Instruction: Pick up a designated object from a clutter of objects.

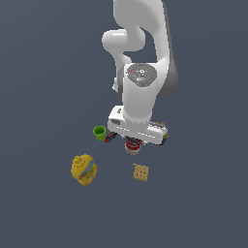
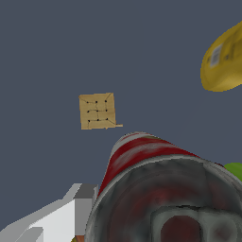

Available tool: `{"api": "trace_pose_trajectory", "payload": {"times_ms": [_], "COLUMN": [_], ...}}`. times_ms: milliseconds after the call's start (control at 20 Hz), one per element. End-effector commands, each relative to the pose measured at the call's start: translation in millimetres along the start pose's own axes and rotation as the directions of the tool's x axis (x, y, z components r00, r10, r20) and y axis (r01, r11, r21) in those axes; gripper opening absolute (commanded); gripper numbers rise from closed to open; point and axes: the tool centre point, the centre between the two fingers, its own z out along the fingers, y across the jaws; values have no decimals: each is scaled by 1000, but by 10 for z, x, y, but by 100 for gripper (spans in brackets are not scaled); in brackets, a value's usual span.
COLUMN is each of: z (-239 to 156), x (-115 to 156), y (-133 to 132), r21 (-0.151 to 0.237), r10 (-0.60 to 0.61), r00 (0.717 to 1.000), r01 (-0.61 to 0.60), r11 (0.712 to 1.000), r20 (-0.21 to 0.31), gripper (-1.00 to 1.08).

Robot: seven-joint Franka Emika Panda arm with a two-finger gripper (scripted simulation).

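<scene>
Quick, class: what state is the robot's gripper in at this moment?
Gripper: closed on the red and white can.

We are seeing flat, even, moderately dim lighting in both renders, with no cast shadows on the dark grey-blue ground (image 1: 43,58). The white arm (image 1: 140,97) is showing soft shading and no glare. The exterior view is rendering coarsely. In the wrist view, the can (image 2: 156,189) at lower right is appearing blurred and smeared.
</scene>
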Motion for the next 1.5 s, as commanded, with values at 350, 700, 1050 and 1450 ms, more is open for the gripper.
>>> {"api": "trace_pose_trajectory", "payload": {"times_ms": [350,700,1050,1450], "z": [-834,-1426,-1867,-2066], "x": [-663,-1135,-1470,-1604], "y": [-385,-670,-892,-1005], "r21": [0,-1,0,2], "r10": [0,0,0,0], "r00": [1000,1000,1000,1000], "r01": [0,0,0,0], "r11": [1000,1000,1000,1000], "r20": [-5,-6,-6,-5], "gripper": [-100,-100,-100,-100]}}
